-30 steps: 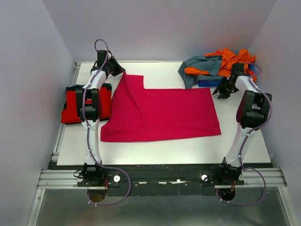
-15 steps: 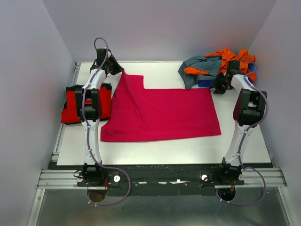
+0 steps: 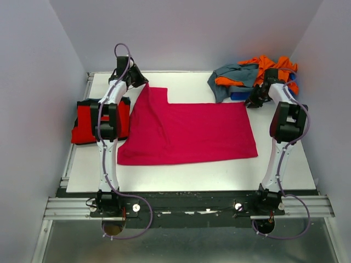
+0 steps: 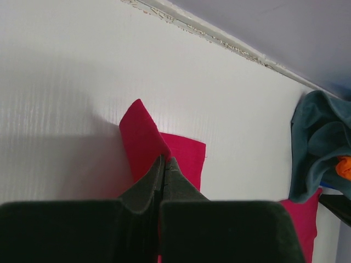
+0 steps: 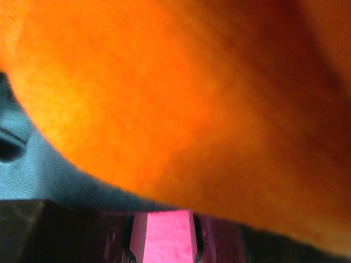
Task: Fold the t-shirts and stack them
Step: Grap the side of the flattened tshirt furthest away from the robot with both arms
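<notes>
1. The left claw (image 4: 163, 164) is clamped shut on the far left corner of the magenta-pink t-shirt (image 3: 186, 129). It pinches a raised, pointed fold of cloth just above the tabletop (image 3: 192, 170).
2. The rest of that shirt lies spread flat across the middle of the tabletop. It forms a broad rectangle with a narrower flap running up to the held corner.
3. The right claw (image 3: 253, 101) sits at the far right, just beside the shirt's far right corner and against the heap of other shirts. Its fingers stand apart, and pink cloth shows in the gap between them. Whether they touch that cloth cannot be told.
4. An orange t-shirt (image 3: 271, 66) and a grey-teal t-shirt (image 3: 236, 74) lie crumpled together in the far right corner, draped over a blue tray (image 3: 238, 96). In the right wrist view the orange cloth hangs so close that it fills most of the picture as a blur.
5. A red t-shirt (image 3: 85, 123) lies folded into a compact block at the left edge, partly behind the left arm.
6. All the shirts are soft, matte, plain cloth. The tabletop is smooth and white, with faint ribbing in the left wrist view.
</notes>
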You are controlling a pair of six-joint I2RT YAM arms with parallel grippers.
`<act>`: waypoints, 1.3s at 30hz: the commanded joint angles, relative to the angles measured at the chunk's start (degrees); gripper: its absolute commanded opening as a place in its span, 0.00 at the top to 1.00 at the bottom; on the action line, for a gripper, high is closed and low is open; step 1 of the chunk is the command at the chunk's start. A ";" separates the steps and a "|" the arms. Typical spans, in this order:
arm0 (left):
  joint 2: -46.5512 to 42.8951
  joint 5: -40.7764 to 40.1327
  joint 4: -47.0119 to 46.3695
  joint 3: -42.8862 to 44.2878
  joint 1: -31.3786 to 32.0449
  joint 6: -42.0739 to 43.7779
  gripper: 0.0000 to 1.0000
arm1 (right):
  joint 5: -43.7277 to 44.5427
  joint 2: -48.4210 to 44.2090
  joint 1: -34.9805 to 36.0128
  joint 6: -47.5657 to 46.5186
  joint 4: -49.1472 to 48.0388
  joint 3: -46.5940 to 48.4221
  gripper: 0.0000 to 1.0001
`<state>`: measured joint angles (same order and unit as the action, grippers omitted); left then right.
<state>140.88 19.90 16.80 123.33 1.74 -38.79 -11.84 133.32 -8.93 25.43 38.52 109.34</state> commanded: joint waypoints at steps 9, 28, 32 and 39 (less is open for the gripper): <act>-0.34 -1.44 1.13 2.44 0.28 1.08 1.00 | -2.40 4.76 2.25 -2.40 5.59 4.65 0.63; 0.01 -2.23 2.28 3.32 0.46 2.13 1.00 | -1.26 10.91 2.34 -2.23 12.10 16.44 0.77; 0.18 -2.32 2.45 3.59 0.55 2.22 1.00 | -1.70 10.12 2.34 -2.58 10.79 15.12 0.99; -0.87 -2.85 1.40 2.27 1.34 3.45 1.00 | 0.23 2.23 2.25 -3.54 1.66 4.85 0.99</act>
<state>140.90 18.61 18.90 125.01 2.09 -37.10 -12.64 140.05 -6.96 23.03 45.43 120.81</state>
